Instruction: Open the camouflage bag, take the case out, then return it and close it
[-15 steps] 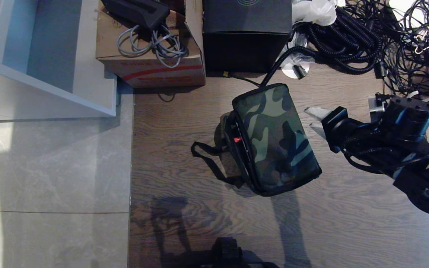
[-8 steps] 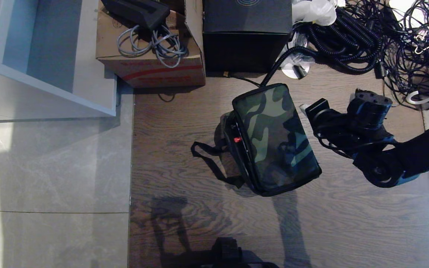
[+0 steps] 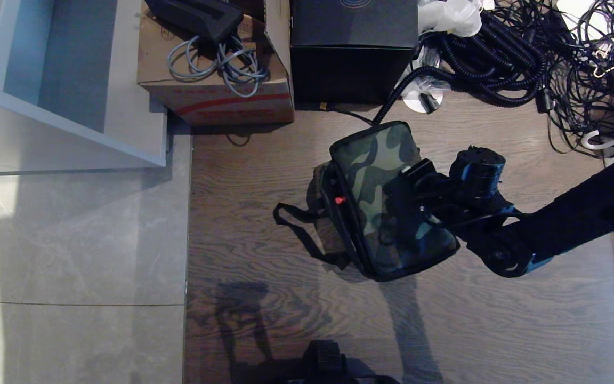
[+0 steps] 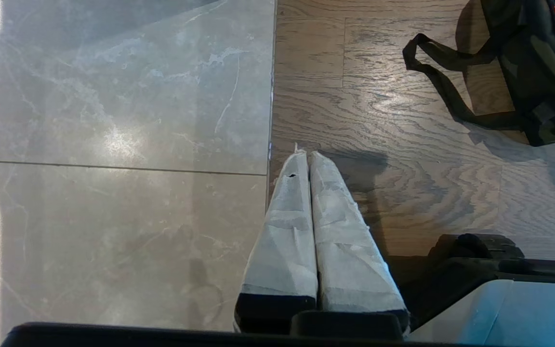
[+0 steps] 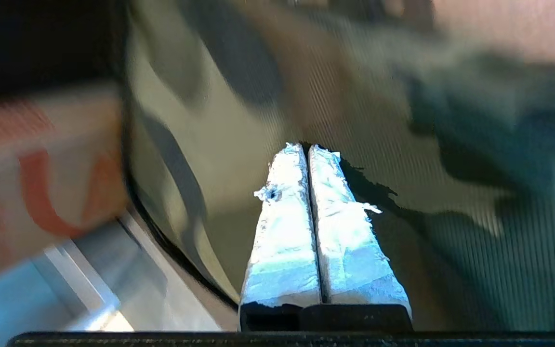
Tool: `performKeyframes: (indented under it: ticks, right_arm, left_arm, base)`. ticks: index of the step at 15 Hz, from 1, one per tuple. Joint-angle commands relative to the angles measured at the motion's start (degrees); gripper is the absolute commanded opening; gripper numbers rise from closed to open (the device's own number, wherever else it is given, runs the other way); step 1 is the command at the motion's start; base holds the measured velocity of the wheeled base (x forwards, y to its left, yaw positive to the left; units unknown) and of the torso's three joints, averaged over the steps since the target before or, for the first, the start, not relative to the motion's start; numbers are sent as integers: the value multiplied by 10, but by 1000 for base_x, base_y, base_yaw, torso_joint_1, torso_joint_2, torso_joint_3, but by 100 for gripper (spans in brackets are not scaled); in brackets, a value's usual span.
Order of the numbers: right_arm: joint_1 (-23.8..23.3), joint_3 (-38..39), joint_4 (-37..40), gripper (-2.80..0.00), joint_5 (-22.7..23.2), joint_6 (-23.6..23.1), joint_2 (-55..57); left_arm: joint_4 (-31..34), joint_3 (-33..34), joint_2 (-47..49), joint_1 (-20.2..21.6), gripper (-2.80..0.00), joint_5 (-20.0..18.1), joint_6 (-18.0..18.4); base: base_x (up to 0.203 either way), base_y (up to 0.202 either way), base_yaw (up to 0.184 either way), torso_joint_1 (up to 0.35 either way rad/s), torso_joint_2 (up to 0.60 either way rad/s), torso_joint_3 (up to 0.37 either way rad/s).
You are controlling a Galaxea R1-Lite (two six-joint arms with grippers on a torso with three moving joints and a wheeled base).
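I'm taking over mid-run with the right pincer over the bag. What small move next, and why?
Probably slide the right pincer across the bag toward its zipper edge and open it there. The pincer is shut with nothing in it, over the camouflage top, and the bag looks closed, with no case in sight. The red pull sits on that far edge. The left pincer is shut, above the floor.

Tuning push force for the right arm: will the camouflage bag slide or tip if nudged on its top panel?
Probably slides or sags rather than tips: the camouflage bag lies flat on its broad base on the wood floor. Its fabric looks soft, so the panel likely dents under the shut right end effector. The loose shoulder strap may drag behind.
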Motion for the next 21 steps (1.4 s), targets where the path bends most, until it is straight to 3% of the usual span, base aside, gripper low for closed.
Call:
performKeyframes:
  ticks: [1,4,8,10,18,21]
  right_arm:
    - [26,38,-1,-280,-2,12,-5]
    - [29,47,41,-280,3,57,-50]
    - [-35,29,56,-280,17,56,-82]
    - [-44,13,47,-280,20,55,-77]
    - [-54,-79,-3,-280,12,29,28]
    - [-38,-73,13,-280,10,49,33]
  left_arm:
    - [0,0,0,0,-280,0,0]
    - [0,0,0,0,-280,0,0]
    - [0,0,0,0,-280,0,0]
    - [0,0,0,0,-280,0,0]
    - [0,0,0,0,-280,0,0]
    - [0,0,0,0,-280,0,0]
  base:
    - [0,0,0,0,0,0]
    - [0,0,0,0,0,0]
    - [0,0,0,0,0,0]
    - [0,0,0,0,0,0]
    - [0,0,0,0,0,0]
    - [0,0,0,0,0,0]
